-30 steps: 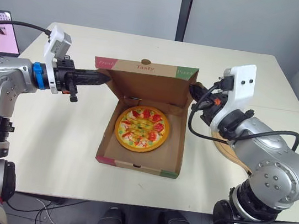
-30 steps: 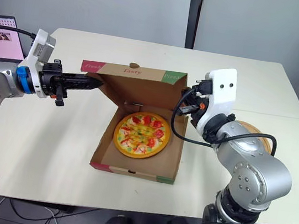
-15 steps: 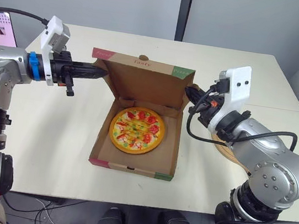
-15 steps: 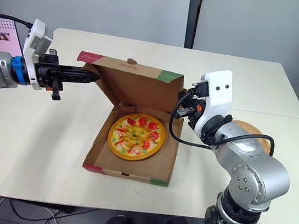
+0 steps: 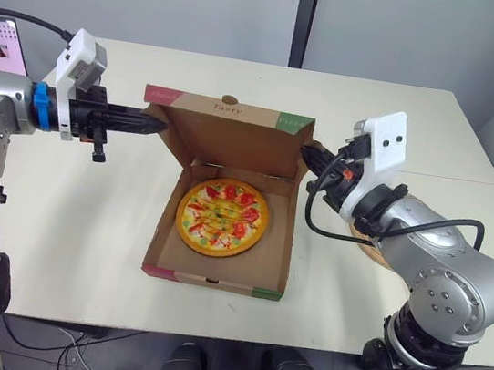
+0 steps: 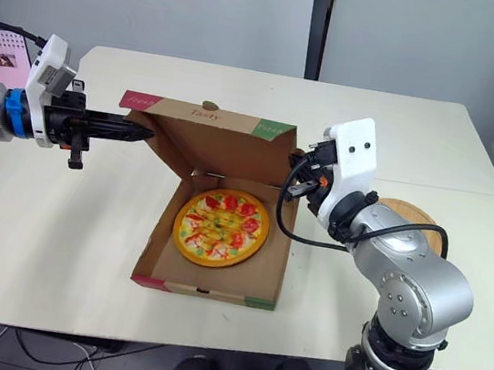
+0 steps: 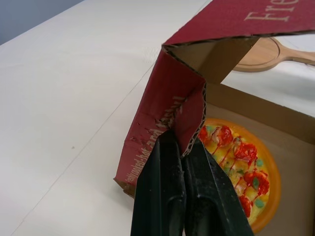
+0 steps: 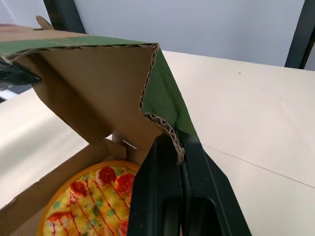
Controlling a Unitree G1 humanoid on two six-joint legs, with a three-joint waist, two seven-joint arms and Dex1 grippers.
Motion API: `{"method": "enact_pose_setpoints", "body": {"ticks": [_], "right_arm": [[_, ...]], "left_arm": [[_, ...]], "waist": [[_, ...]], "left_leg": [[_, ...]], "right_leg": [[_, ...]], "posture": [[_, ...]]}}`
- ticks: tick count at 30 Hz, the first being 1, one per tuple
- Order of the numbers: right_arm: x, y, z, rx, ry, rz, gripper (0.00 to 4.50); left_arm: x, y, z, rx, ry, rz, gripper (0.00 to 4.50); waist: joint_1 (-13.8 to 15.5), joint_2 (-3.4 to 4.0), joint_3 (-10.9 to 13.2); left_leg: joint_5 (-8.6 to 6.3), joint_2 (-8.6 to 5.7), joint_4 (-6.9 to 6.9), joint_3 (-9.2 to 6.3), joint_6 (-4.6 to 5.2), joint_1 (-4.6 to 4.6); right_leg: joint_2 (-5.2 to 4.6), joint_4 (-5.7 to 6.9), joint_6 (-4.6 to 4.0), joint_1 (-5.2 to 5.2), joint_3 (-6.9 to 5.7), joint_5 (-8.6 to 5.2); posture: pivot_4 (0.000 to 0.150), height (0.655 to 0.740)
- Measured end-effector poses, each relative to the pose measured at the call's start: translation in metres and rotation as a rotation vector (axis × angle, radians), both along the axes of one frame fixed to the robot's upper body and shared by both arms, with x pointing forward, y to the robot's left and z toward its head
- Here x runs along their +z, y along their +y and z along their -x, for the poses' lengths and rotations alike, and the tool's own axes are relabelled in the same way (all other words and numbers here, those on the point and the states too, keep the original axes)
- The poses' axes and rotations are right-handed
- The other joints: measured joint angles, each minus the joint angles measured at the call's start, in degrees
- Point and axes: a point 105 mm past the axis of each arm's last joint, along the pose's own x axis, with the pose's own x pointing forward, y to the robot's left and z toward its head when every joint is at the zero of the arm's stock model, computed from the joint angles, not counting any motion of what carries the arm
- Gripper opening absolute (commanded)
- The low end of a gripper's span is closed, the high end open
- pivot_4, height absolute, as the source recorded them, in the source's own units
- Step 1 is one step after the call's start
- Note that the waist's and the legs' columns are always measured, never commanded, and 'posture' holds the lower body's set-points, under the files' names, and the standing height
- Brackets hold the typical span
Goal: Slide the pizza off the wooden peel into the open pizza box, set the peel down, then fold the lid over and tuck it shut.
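At the middle of the table (image 5: 83, 236), toward its near edge: one pizza box (image 5: 216, 277), open, with the pizza (image 5: 222, 217) lying flat on its floor.

- Lid (image 5: 226, 136): half raised, leaning forward over the back of the box.
- Left gripper (image 5: 159, 124): clamped on the lid's red side flap (image 7: 162, 113).
- Right gripper (image 5: 311, 155): clamped on the green side flap (image 8: 170, 105) at the opposite end.
- Peel (image 7: 263, 53): flat on the table near the right edge, behind the right arm (that step looks finished).

Step in hand, by my reading: folding the lid over. The next move calls for both arms to let go of the flaps. The side flaps need steering inside the box walls so the front lip can be tucked.
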Motion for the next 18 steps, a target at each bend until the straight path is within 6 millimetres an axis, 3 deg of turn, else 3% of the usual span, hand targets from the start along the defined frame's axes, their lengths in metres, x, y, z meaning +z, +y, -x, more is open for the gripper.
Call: {"method": "enact_pose_setpoints", "body": {"ticks": [18], "right_arm": [[-0.003,0.01,0.007,0.103,0.019,-0.011,0.02]], "left_arm": [[0.002,0.015,0.015,0.008,0.04,-0.054,0.0]], "waist": [[0.0,0.0,0.0]], "left_leg": [[0.0,0.04,-0.01,-0.01,0.0,0.0]], "right_leg": [[0.03,0.0,0.0,-0.01,0.0,-0.03]], "posture": [[0.15,0.74]]}}
